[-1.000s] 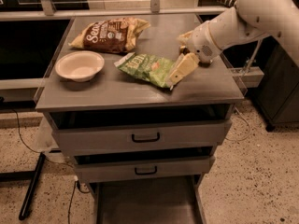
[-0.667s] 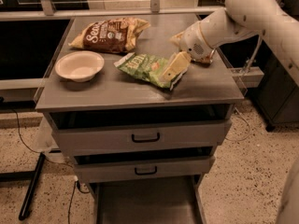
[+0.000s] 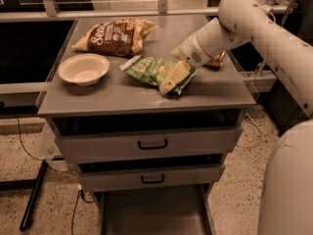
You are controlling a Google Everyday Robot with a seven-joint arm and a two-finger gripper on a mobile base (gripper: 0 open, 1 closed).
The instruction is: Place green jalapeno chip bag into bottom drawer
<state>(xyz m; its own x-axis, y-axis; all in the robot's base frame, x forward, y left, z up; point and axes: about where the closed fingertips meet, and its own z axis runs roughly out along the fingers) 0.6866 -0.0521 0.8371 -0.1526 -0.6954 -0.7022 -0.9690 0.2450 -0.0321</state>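
The green jalapeno chip bag (image 3: 149, 69) lies flat on the grey cabinet top (image 3: 112, 94), right of centre. My gripper (image 3: 174, 77) reaches in from the right on the white arm and rests on the bag's right end, covering that part. The bottom drawer (image 3: 151, 214) is pulled out at the foot of the cabinet, a flat grey tray with nothing visible in it.
A white bowl (image 3: 84, 68) sits at the left of the top. A large brown-and-yellow bag (image 3: 115, 35) lies at the back. A small gold-brown bag (image 3: 216, 59) peeks out behind the arm. The two upper drawers (image 3: 151, 143) with black handles are closed.
The arm has swung left and down, bringing the gripper from the bag's right edge onto the bag itself. The bag has stayed in place.
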